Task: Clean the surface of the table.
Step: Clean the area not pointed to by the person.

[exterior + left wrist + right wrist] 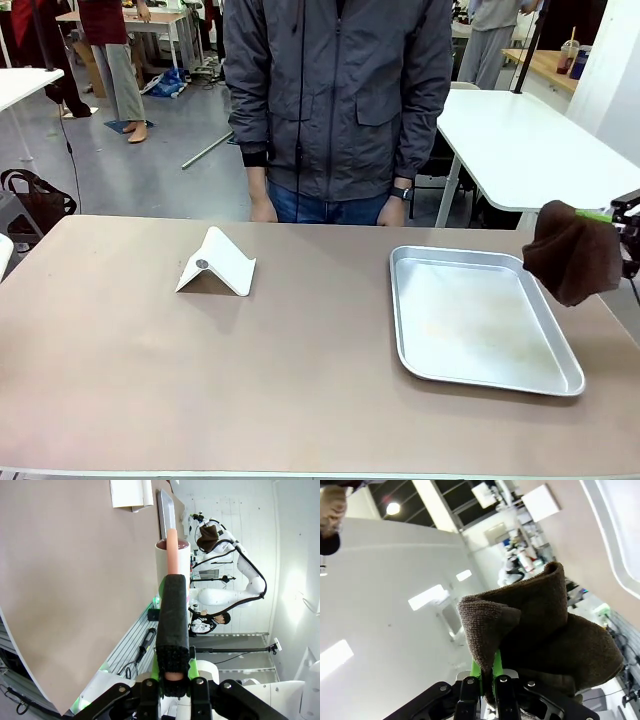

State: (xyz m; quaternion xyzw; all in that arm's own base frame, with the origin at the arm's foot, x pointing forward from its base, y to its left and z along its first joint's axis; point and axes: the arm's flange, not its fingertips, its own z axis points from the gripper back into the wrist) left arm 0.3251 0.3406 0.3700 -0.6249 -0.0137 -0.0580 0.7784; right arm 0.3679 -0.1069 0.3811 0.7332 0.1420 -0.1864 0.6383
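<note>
The brownish-taupe surface [130,370] spreads wide beneath a shiny metal tray [480,320], which lies flat on its right half as we look across, faint smears on the tray's floor. To the left of the tray, well apart from it, a white folded stand [217,263] rests like a small tent on the bare top. Off the tray's far right corner we find the right claw [486,674], its green-padded fingers pressed together on a brown cloth [572,252] that hangs bunched in the air, clear of the tray. Beyond the tray, a person [338,90] in a grey jacket stands at the far edge of the surface, arms down. The left claw [174,675], past the surface's edge and far from the tray, is closed tight around a black textured sleeve on a peach-coloured handle. The handle lines up with a white, cup-like cylinder [162,562]; we cannot tell whether the two touch.
</note>
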